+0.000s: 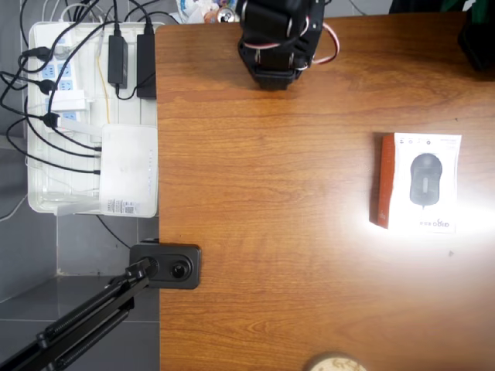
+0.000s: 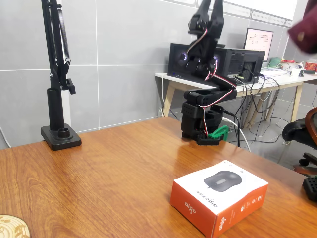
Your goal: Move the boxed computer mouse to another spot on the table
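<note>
One box matters here, the boxed computer mouse (image 1: 418,183); it lies flat on the table (image 1: 271,232), picture side up, well apart from my arm (image 1: 278,39); in the overhead view it sits toward the right edge at mid height, while my arm is folded at the top edge near the middle, so the box lies down and to the right of me in that picture; in the fixed view the boxed computer mouse (image 2: 219,195) is in the near foreground and my arm (image 2: 205,74) stands behind it, farther back on the table (image 2: 109,168).

The box's long axis runs top to bottom in the overhead view, with the reddish-brown side on its left, the side facing toward the table's middle; I judge a grasp across the short width the likelier fit, which would call for reaching out and turning my wrist to suit.

My gripper is raised at the top of the arm, pointing up, and I cannot tell how far its jaws stand apart, nor make out its fingertips; nothing appears held, and nothing of mine touches the box; the move is not yet begun.
</note>
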Tool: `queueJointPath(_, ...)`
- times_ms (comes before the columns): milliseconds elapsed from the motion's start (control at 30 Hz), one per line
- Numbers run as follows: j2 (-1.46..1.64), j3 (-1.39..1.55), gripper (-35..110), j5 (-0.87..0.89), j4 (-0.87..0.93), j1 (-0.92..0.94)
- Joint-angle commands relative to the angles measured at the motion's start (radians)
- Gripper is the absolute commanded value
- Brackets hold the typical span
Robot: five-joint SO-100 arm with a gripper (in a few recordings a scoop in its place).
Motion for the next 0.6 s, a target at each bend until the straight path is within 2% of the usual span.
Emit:
queueJointPath(0,-0.373,-0.612,0,0.153,0.749,-0.227)
queueJointPath(33,-0.491,-0.755,2,0.236,0.815,-0.324)
queueJointPath(133,-0.769,-1.134,9,0.206,1.135,-0.387)
queueJointPath(200,-0.859,-1.216,10,0.176,1.281,-0.456)
queueJointPath(267,-0.943,-1.293,4,0.087,1.491,-0.503)
queueJointPath(333,-0.994,-1.33,10,0.103,1.667,-0.569)
queueJointPath(367,-1.008,-1.328,19,0.221,1.715,-0.617)
queueJointPath(433,-1.019,-1.289,48,0.434,1.723,-0.715)
queueJointPath(567,-1.124,-1.247,92,0.449,1.778,-0.833)
